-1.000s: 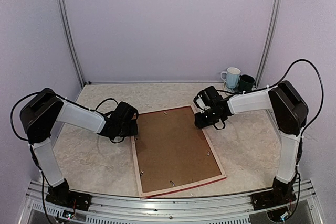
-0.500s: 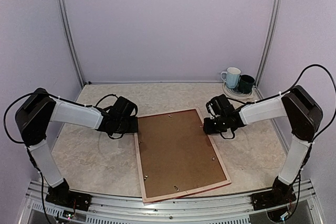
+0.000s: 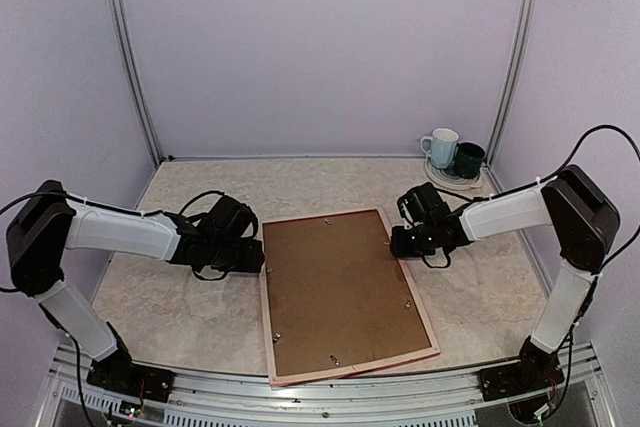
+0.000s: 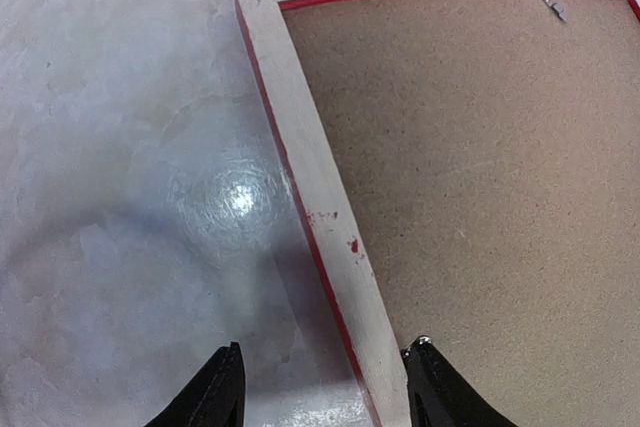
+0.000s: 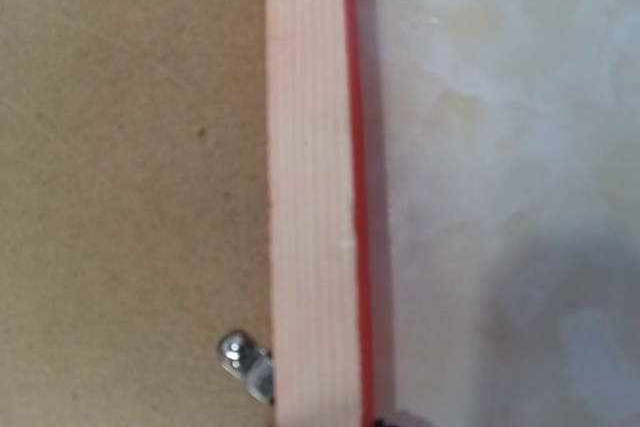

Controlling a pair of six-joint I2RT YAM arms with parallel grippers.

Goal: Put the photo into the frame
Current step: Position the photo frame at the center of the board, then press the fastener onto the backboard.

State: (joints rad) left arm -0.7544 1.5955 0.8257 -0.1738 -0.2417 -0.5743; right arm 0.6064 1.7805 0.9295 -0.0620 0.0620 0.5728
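The frame point(image 3: 267, 312) lies face down on the table, pale wood up with a red edge showing. A brown backing board point(image 3: 340, 287) fills it. The photo is hidden. My left gripper point(image 3: 256, 257) is at the frame's left rail near the far corner. Its fingers stand open astride that rail point(image 4: 310, 177), one over the table, one over the board point(image 4: 480, 147). My right gripper point(image 3: 398, 243) is low at the right rail point(image 5: 310, 197) near the far corner. Only a dark sliver of a fingertip point(image 5: 392, 421) shows beside the red edge. A metal clip point(image 5: 245, 362) sits by the rail.
A white mug point(image 3: 439, 147) and a dark green mug point(image 3: 468, 158) stand together at the back right corner. Metal posts rise at both back corners, and the arm bases sit on the rail along the near edge.
The frame has slid and turned a little to the right and nearer. The left gripper has followed its left rail and spread its fingers. The right gripper has drawn back to the right with the right rail.
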